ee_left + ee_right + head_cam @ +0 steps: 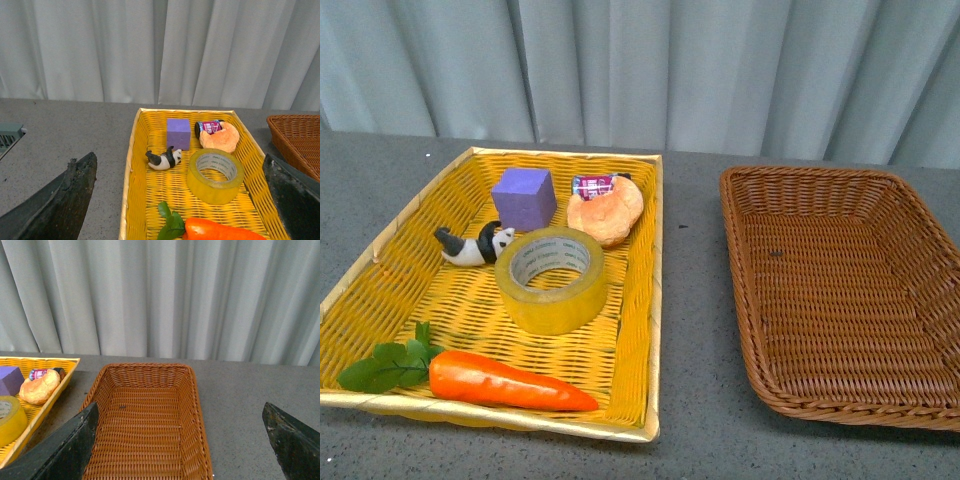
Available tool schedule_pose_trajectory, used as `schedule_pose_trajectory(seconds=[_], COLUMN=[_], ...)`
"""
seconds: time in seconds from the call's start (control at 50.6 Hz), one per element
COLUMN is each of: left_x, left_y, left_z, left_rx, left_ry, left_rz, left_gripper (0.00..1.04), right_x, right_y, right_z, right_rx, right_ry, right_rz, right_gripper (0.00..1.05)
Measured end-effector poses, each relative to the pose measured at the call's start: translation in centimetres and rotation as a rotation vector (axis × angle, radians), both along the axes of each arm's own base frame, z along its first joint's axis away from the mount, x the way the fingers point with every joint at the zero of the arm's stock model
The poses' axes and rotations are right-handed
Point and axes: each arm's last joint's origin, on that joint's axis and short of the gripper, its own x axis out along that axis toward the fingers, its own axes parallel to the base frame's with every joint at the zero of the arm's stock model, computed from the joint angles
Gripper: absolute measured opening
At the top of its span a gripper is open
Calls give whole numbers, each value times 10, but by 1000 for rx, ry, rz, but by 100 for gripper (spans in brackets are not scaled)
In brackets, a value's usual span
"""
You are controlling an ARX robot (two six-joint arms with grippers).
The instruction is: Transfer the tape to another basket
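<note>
Panda [472, 246] at 10 o'clock, cube [523, 198] at 11, bun [605, 210] at 1 and carrot [510, 381] at 6 crowd the tape [551, 279]; 3 o'clock is open.

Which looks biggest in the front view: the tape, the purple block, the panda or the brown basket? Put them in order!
1. brown basket
2. tape
3. purple block
4. toy panda
The block sits a bit farther back than the tape, but the tape looks clearly bigger anyway.
</note>
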Motion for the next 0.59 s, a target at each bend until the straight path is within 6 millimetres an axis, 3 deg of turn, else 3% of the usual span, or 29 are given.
schedule_pose_trajectory(seconds=[0.593], left_x=[0], left_y=[0], left_z=[0], left_rx=[0], left_ry=[0], left_rz=[0], left_gripper=[98], right_x=[0], right_y=[0], right_z=[0], right_rx=[0], right_ry=[0], right_rz=[0], right_gripper=[96])
